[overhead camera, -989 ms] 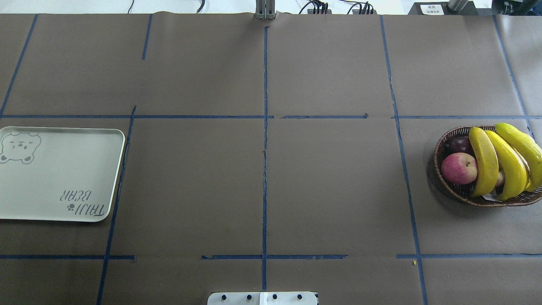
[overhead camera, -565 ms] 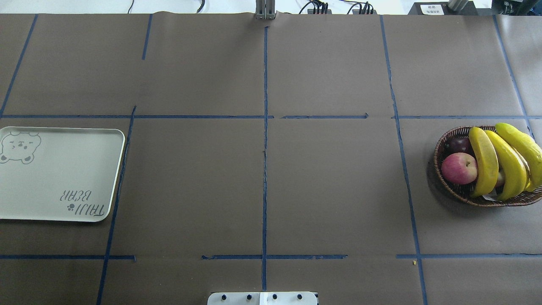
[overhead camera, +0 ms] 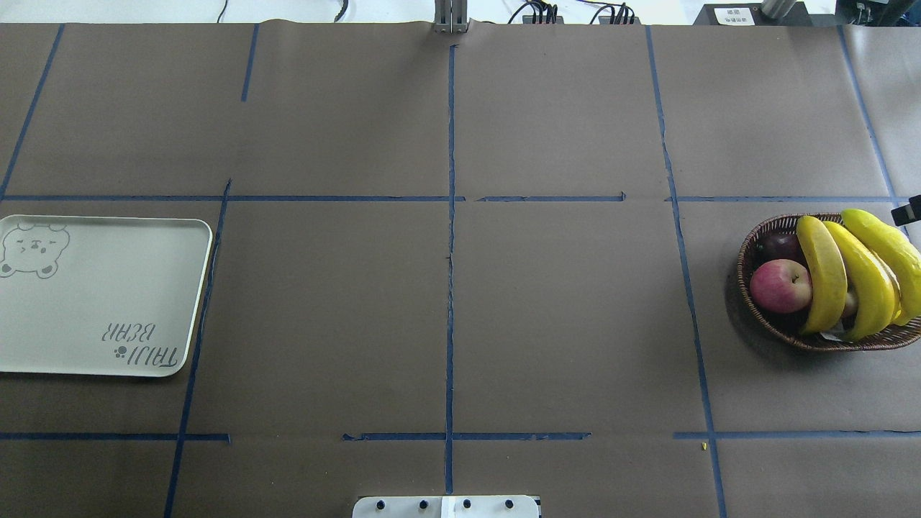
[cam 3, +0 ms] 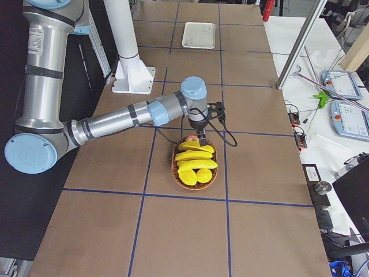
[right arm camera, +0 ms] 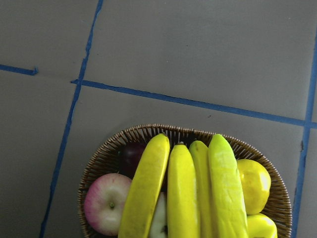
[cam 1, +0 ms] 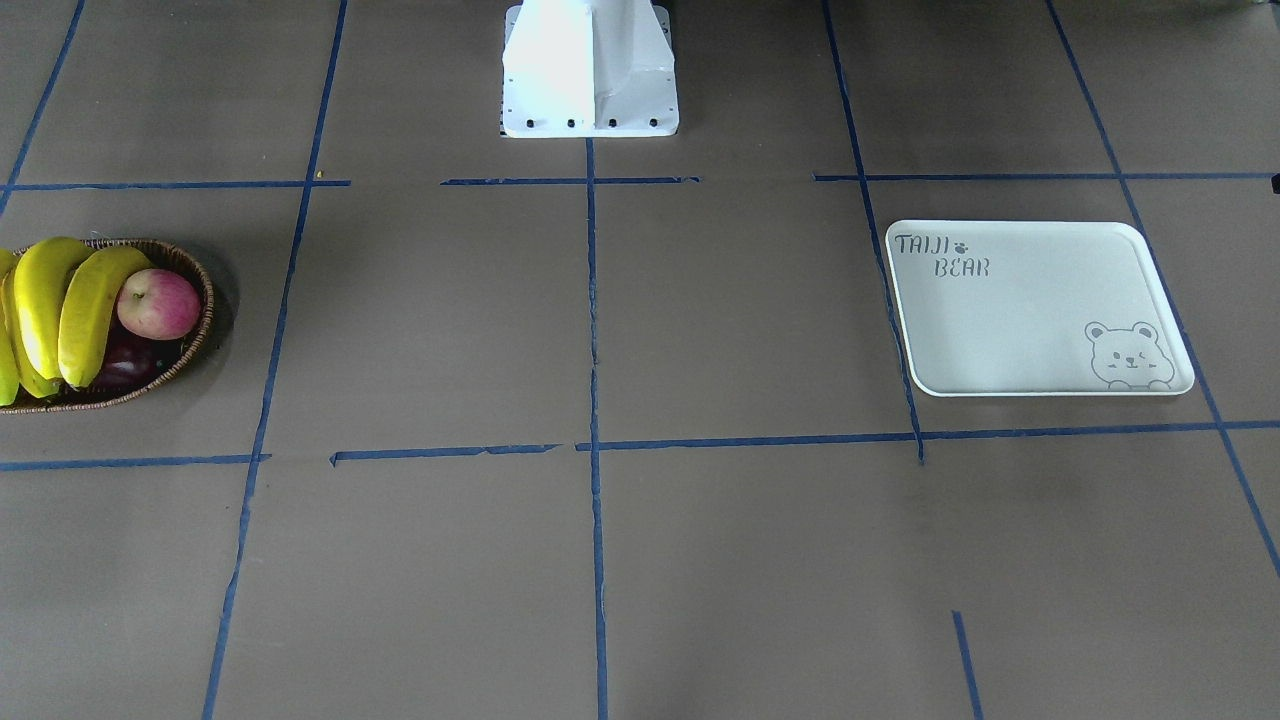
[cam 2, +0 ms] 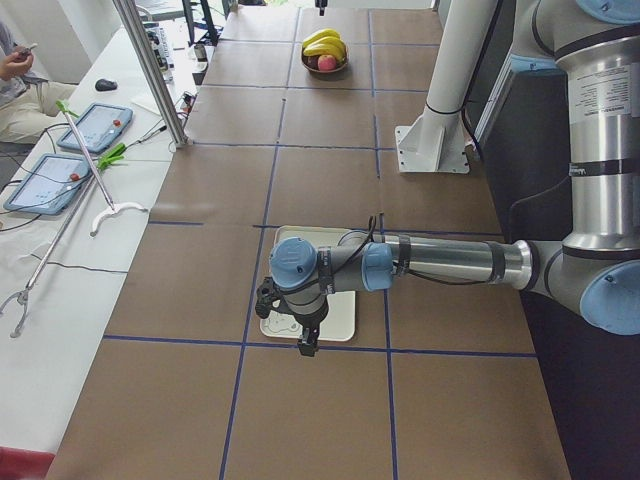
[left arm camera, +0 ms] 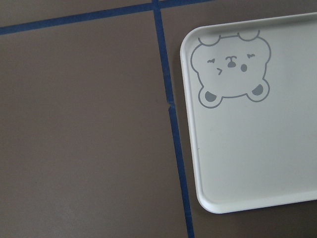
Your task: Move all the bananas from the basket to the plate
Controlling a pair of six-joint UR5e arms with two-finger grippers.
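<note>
Four bananas (overhead camera: 827, 277) sit in the basket (overhead camera: 820, 342), far right of the overhead frame; the plate (overhead camera: 101, 288), far left, holds none.
Right gripper (cam 3: 201, 140) hangs above the basket and left gripper (cam 2: 305, 336) above the plate; whether either is spread or pressed together I cannot tell from these side views. The next move is likely the right gripper descending onto the topmost banana.

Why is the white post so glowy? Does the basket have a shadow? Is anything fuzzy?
Front-facing view: glare washes out the white post. Overhead view: the basket casts a soft shadow on the table. Right wrist view: the bananas are sharp, slightly shiny. Left wrist view: the plate is crisp and evenly lit.
</note>
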